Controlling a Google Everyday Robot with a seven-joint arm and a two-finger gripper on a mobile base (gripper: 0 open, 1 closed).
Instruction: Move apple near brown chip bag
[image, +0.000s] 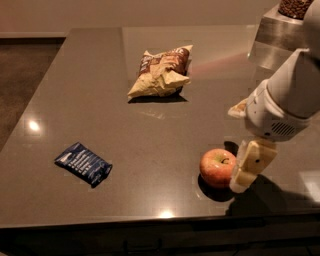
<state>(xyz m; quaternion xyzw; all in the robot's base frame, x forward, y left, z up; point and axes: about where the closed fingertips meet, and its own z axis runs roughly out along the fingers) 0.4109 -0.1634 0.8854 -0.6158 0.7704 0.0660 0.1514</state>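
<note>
The apple (218, 167), red-orange with a dark stem, sits on the dark table near the front right edge. The brown chip bag (161, 72), pale tan with a dark brown end, lies far back at the table's middle. My gripper (248, 170) hangs from the white arm at the right and sits right beside the apple's right side, low over the table. One pale finger (254, 164) shows next to the apple; the other is farther back.
A small dark blue packet (83, 163) lies at the front left. A metal container (280, 37) with brown contents stands at the back right. The table's front edge (150, 220) is close to the apple.
</note>
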